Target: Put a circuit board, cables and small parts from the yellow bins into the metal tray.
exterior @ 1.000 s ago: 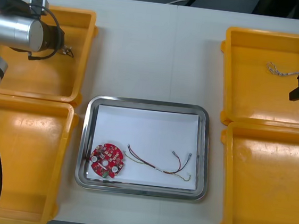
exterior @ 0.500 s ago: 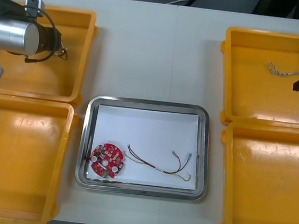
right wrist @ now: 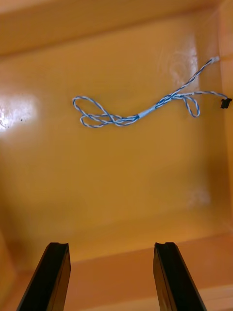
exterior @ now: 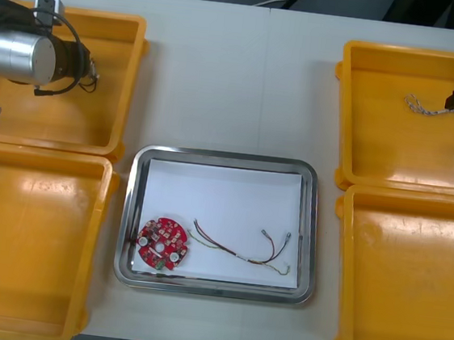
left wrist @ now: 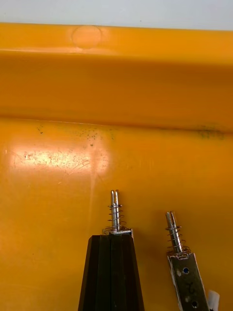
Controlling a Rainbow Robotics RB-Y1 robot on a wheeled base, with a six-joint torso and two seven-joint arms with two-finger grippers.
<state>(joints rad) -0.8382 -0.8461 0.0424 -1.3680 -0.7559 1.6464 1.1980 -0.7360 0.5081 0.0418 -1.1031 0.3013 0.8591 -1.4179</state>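
**Front view: 2 pick-ups under way, tray partly filled**

The shiny rectangular metal tray (exterior: pixel 228 157), white inside, sits between the bins. It holds a round red circuit board (exterior: pixel 162 244) in its near left corner and a thin red and yellow cable (exterior: pixel 243 249) just beside it.

The left gripper (left wrist: pixel 111 237) is over the far left yellow bin (exterior: pixel 128 95). Its black fingers are closed just above a small metal part (left wrist: pixel 115 209), a slim silver pin wound with a spring that sticks out past the tips. A second small metal part (left wrist: pixel 180 262) of the same kind lies on the bin floor just beside them.

The right gripper (right wrist: pixel 111 248) hangs over the far right yellow bin (exterior: pixel 340 117), fingers spread with nothing between them. The twisted blue and white cable (right wrist: pixel 138 115) lies loose on the floor ahead, touching neither finger.

The pin is not held yet. I would open the fingers, close them around its metal part, lift it straight up, clear the bin wall with room to spare, and let go low over the tray's bare far half.

For the cable, centre the 2 fingers over its pale middle band, where the strands bunch. Go down to the floor and close across the strands rather than on an end loop. Then lift high enough that the trailing ends clear the rim.
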